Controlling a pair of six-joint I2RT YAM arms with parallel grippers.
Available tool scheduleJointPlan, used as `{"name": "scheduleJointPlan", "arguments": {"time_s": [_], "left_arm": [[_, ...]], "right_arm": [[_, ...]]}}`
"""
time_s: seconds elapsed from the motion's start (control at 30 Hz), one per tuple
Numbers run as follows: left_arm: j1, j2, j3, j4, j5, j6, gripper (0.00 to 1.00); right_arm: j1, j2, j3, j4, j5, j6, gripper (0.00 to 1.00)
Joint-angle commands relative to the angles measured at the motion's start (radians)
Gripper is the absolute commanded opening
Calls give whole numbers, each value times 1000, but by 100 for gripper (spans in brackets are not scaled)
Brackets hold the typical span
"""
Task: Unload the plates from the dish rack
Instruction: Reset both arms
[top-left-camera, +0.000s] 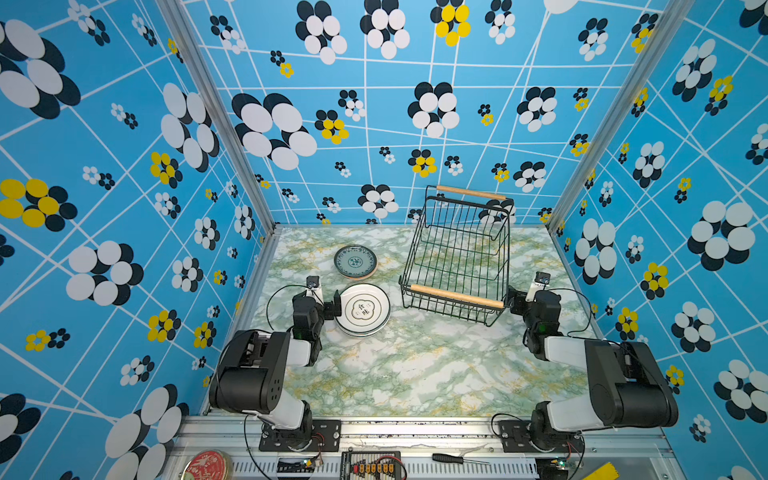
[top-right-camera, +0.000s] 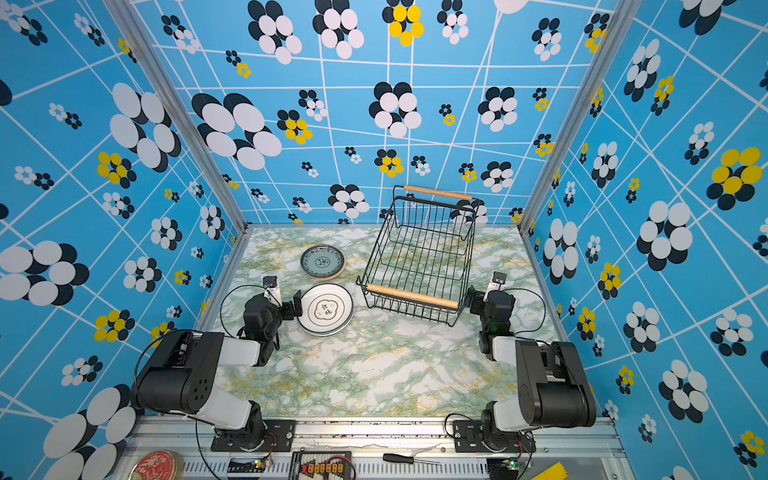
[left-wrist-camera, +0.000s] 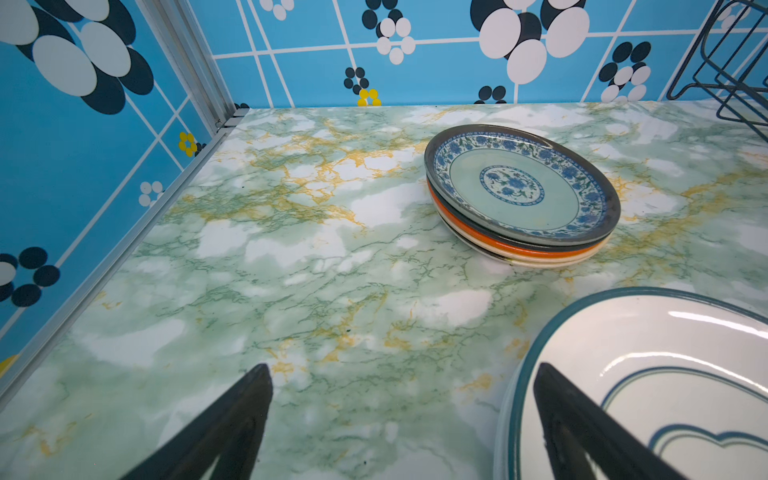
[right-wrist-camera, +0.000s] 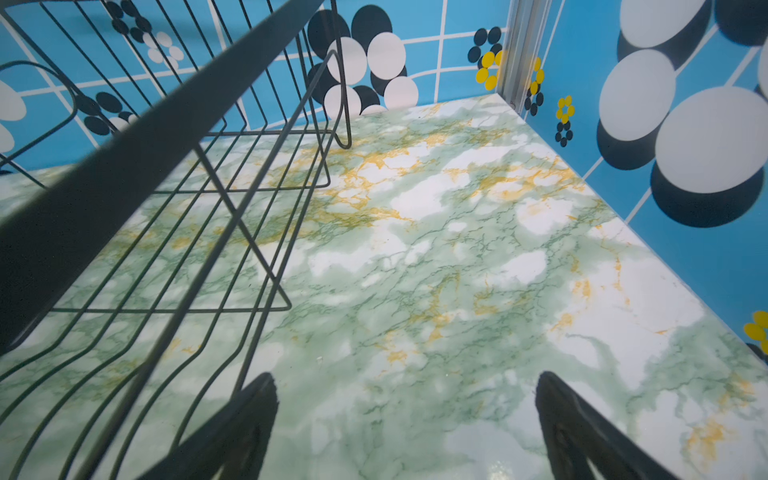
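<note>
Looking done: dish rack (top-left-camera: 457, 257) is sitting empty, plates (top-left-camera: 362, 309) are lying stacked at its nine o'clock, left hand (left-wrist-camera: 401, 374) and right hand (right-wrist-camera: 405, 382) gaping apart, empty.

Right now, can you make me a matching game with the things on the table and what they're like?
Things: 1 dish rack; 2 blue-flowered plate; 3 white plate; 4 right tool.
Clues: A open, holding nothing; B tops a stack with an orange plate in it; C no plates inside; D beside the left tool.
Pairs: 1-C, 2-B, 3-D, 4-A.
</note>
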Motion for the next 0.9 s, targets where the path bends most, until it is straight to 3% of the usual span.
{"name": "scheduleJointPlan", "arguments": {"time_s": [0.0, 0.87], "left_arm": [[-7, 3, 30, -1, -27, 13, 99], [5, 6, 55, -46, -66, -15, 99]], "right_arm": [[23, 56, -4, 110, -67, -51, 99], [26, 50, 4, 82, -81, -64, 99]]}}
